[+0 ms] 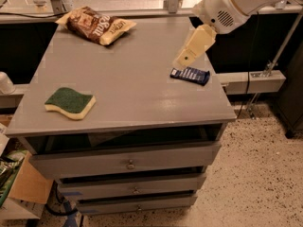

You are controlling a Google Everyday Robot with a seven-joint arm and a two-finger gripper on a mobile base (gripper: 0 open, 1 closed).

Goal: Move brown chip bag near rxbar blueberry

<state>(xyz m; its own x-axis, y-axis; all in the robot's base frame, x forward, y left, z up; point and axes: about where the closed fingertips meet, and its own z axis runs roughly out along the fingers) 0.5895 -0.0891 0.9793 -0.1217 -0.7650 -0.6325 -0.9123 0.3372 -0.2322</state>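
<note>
The brown chip bag (pixel 96 24) lies at the far left corner of the grey table (pixel 128 84), dark brown with pale yellow ends. The rxbar blueberry (pixel 191 74), a small dark blue bar, lies near the table's right edge. My gripper (pixel 182 63) hangs from the white arm at the upper right, its cream tip just above and left of the bar, far from the chip bag. It holds nothing that I can see.
A green-and-yellow sponge (pixel 70 102) lies near the front left of the table. Drawers (pixel 128 163) sit below the top. A counter edge (pixel 142 12) runs behind the table. Clutter (pixel 14 183) stands on the floor at the left.
</note>
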